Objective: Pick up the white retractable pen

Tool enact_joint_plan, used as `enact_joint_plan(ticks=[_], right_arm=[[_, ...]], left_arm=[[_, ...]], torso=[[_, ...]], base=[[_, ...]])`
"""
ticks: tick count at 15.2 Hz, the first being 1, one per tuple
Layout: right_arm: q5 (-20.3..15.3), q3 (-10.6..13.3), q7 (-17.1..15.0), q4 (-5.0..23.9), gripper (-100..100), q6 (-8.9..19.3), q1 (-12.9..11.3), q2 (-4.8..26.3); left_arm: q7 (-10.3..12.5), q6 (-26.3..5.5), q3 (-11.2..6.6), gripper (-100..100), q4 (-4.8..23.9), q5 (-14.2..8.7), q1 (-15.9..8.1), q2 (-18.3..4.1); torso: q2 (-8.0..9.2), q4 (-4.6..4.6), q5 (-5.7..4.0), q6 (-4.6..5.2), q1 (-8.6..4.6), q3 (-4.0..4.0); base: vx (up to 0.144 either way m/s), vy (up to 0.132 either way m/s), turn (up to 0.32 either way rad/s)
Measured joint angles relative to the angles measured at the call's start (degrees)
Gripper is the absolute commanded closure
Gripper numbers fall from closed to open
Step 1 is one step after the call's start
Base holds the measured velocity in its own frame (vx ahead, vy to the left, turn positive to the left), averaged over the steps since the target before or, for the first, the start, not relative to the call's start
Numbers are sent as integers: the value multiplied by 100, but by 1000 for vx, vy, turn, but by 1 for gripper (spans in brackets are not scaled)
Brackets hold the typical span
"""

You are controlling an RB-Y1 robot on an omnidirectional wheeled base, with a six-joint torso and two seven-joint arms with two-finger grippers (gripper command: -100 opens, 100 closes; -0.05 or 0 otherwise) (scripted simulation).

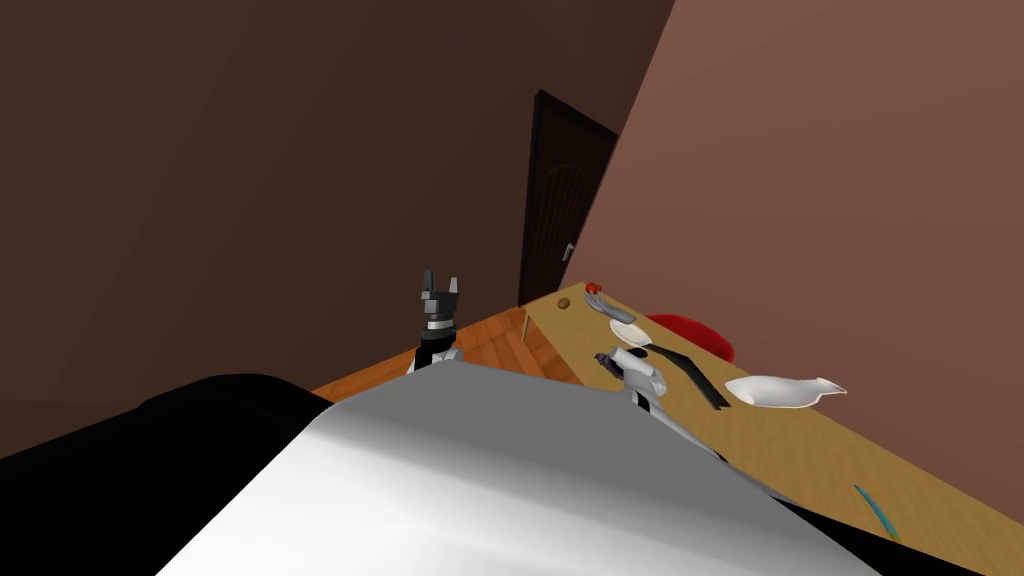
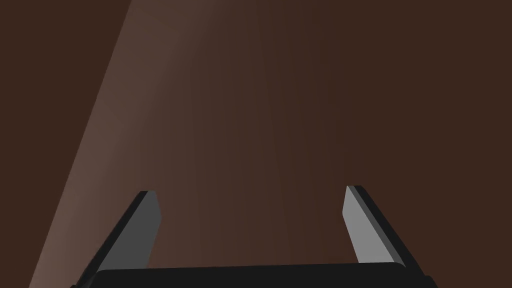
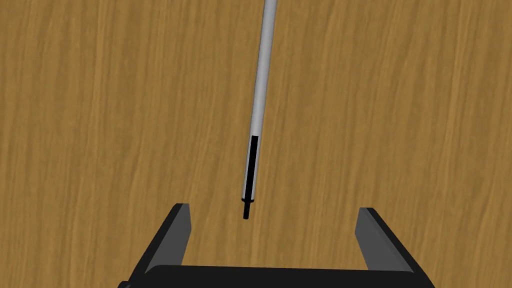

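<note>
The pen [image 3: 259, 100] is a slim light grey stick with a black clip and a black push button. It lies flat on the wooden table [image 3: 100, 125], pointing straight away from my right gripper [image 3: 273, 210]. That gripper is open just above the table, and the pen's button end sits midway between its fingers, a little ahead of the tips, touching neither. In the head view the right gripper [image 1: 606, 359] hovers over the table's near edge. My left gripper [image 1: 438, 285] is raised off to the left of the table, open and empty [image 2: 251, 192].
On the table [image 1: 800, 440] lie a long black strip [image 1: 692, 376], a white dish [image 1: 628, 330], a white spouted piece [image 1: 785, 390], a grey and red item [image 1: 597, 295] and a teal pen [image 1: 873, 508]. A red round thing [image 1: 700, 334] sits behind. A dark door [image 1: 560, 215] stands beyond.
</note>
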State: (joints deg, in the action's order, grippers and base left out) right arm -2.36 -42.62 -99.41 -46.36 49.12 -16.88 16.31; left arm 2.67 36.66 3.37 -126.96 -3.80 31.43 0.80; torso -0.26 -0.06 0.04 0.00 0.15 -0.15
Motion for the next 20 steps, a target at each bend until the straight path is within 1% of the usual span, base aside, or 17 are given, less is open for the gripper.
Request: enact_joint_plan(ticks=[3, 5, 7, 9, 12, 13, 18, 19, 20], right_arm=[[24, -154, -210, 80, -100, 217, -2, 52], [23, -209, -313, 135, -100, 293, -16, 77], [25, -237, -336, 180, -100, 212, 28, 54], [54, -275, -339, 359, -100, 45, 45, 90], [83, -332, -348, 473, -100, -156, 135, 71], [84, -335, -351, 481, 100, -180, 140, 68], [84, -337, -354, 480, 100, -182, 140, 70], [82, -320, -345, 433, 100, -132, 121, 71], [76, -297, -330, 321, 100, -30, 108, 59]], left_arm=[[0, 0, 0, 0, 0, 0, 0, 0], [0, 0, 0, 0, 0, 0, 0, 0], [0, 0, 0, 0, 0, 0, -1, 0], [0, 0, -1, 0, 0, 0, -1, -1], [0, 0, -1, 0, 0, 0, -1, -1], [0, 0, -1, 0, 0, 0, -1, 0], [0, 0, 0, 0, 0, 0, -1, 0], [0, 0, 0, 0, 0, 0, 0, 0], [0, 0, 0, 0, 0, 0, 0, 0]], torso=[[0, 0, 0, -1, -2, 0], [7, 1, -1, 1, -5, 4], [19, 4, -4, -1, -17, 10], [24, 5, -6, 2, -26, 13], [27, 5, -7, 1, -29, 15], [28, 6, -6, 2, -25, 16], [30, 6, -3, 0, -12, 17], [31, 7, 0, 3, -4, 17], [34, 7, 3, 4, 7, 19]], base=[[67, 18, 64], [28, -1, 52], [12, -35, 106], [9, -42, 70], [5, -38, 62], [1, -10, 2], [0, 5, -23], [-7, 58, -180], [-12, 60, -123]])
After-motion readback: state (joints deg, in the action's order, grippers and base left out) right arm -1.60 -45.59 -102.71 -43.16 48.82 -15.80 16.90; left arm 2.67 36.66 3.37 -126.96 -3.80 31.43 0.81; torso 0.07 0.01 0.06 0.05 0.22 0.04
